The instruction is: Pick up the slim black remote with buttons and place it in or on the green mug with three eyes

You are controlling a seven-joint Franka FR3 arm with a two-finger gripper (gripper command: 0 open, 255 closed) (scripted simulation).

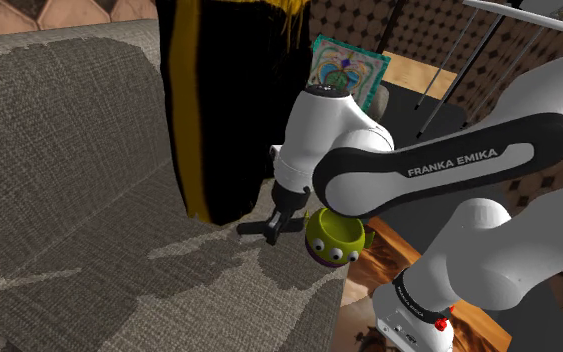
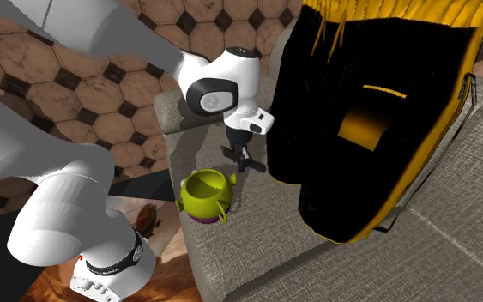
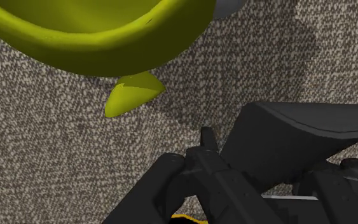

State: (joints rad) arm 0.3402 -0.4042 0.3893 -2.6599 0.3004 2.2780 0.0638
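Observation:
The slim black remote (image 1: 254, 229) hangs level just above the grey sofa seat (image 1: 89, 200), and my gripper (image 1: 277, 222) is shut on it. In the wrist view the remote (image 3: 298, 137) lies as a dark slab across the gripper (image 3: 254, 181). The green mug (image 1: 333, 239), with three eyes and pointed ears, stands upright on the seat's edge close beside the gripper, on the shoulder view's right. Its open mouth (image 2: 205, 185) faces up in the second exterior view, below the gripper (image 2: 241, 158). Its rim (image 3: 107, 38) and one ear (image 3: 133, 95) lie just beyond the remote.
A large black and yellow object (image 1: 224, 100) leans on the sofa right behind the gripper. The seat edge drops to a tiled floor (image 2: 85, 77) past the mug. A framed picture (image 1: 344, 70) stands behind the arm. Open seat fabric stretches to the shoulder view's left.

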